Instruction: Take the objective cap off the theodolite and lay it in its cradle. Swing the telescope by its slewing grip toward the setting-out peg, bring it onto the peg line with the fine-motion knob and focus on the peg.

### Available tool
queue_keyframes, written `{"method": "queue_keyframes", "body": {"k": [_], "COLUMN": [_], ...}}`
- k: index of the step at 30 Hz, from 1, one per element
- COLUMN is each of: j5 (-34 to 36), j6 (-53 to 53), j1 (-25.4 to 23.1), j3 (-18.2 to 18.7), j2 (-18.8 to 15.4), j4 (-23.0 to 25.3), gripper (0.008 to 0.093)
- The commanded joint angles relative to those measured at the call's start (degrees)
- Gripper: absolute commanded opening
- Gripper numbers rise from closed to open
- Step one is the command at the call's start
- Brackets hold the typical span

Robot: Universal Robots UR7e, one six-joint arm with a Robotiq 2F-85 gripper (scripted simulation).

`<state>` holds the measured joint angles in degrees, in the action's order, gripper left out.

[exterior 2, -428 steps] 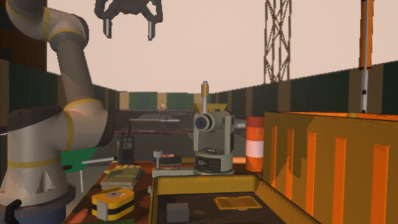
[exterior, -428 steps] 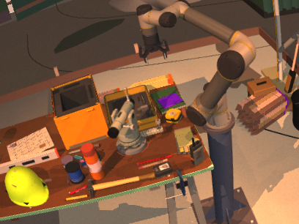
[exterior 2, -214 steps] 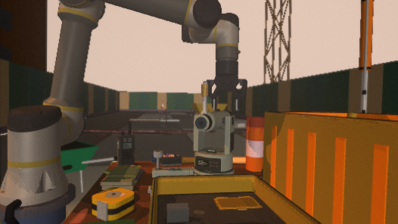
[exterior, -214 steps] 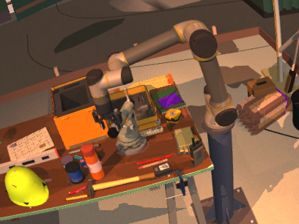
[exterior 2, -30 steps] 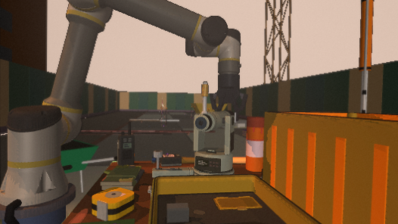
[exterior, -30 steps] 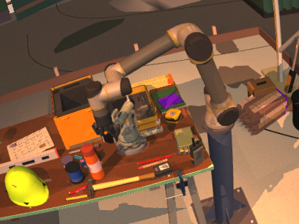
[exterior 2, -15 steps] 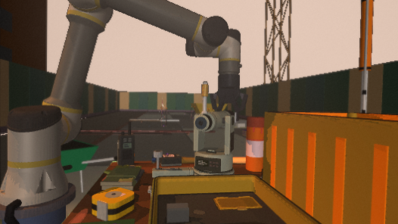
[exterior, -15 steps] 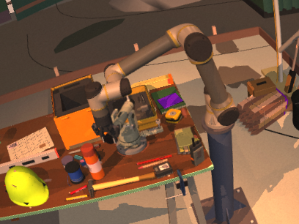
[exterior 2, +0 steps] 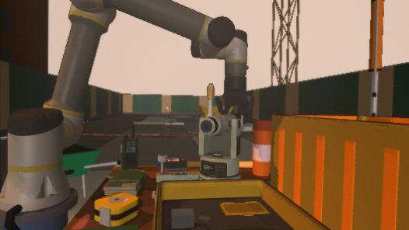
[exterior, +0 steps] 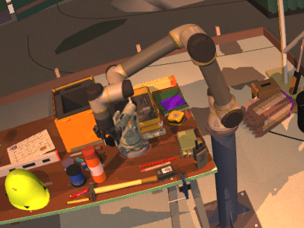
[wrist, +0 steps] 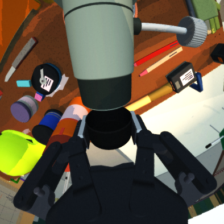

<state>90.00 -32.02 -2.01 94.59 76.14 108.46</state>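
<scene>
My gripper (wrist: 109, 130) has its two finger pads clamped on the sides of the black objective cap (wrist: 109, 131), which sits just off the dark front end of the theodolite's grey-green telescope (wrist: 100, 51). The theodolite (exterior: 129, 131) stands mid-table on its round base. A knurled knob (wrist: 195, 35) on a thin stalk sticks out from the telescope's side. From the second side camera I see the gripper (exterior 2: 234, 104) behind the instrument's standards (exterior 2: 217, 145). The cradle and the peg are not clear to me.
The open orange instrument case (exterior: 76, 111) stands behind the theodolite. An orange-and-white canister (exterior: 94, 164), a blue tin (exterior: 75, 174), a yellow helmet (exterior: 26, 190), a hammer (exterior: 123, 184), pencils (exterior: 156, 164) and a radio (exterior: 200, 154) lie on the brown table.
</scene>
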Motion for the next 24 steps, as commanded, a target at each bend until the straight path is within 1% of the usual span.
{"method": "queue_keyframes", "body": {"k": [1, 16, 24], "j5": [0.00, 0.00, 0.00], "j6": [0.00, 0.00, 0.00], "j1": [0.00, 0.00, 0.00], "j3": [-0.03, -0.10, -1.15], "j2": [0.04, 0.07, 0.50], "j4": [0.03, -0.07, -1.51], "gripper": [0.0080, 0.0080, 0.0080]}}
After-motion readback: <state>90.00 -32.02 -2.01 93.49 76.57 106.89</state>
